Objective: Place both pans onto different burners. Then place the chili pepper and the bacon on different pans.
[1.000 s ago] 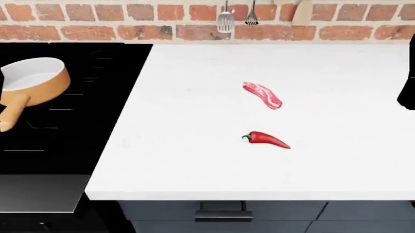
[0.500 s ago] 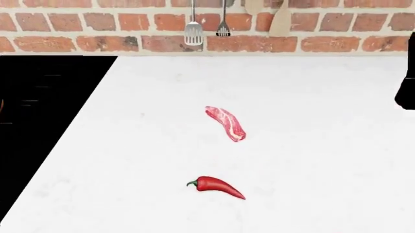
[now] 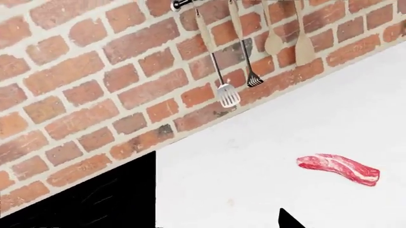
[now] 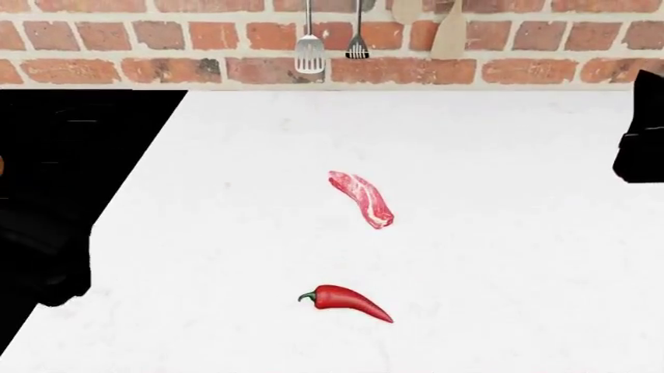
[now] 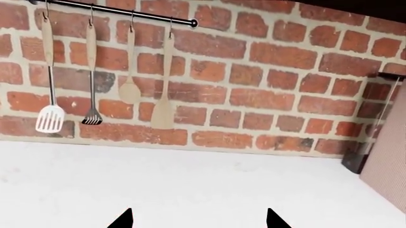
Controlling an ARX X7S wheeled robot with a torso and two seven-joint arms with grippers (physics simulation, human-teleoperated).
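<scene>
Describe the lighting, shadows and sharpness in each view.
Head view: flat, even light; the bacon and chili pepper lie sharp on the white counter with almost no shadow; the stovetop is near featureless black. Left wrist view: crisp brick wall, tilted horizon, no glare. Right wrist view: equally sharp; hanging utensils cast little shadow.

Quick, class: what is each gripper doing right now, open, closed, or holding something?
Left gripper: cannot be told; only one dark fingertip shows.
Right gripper: open, fingers spread apart, holding nothing.
</scene>
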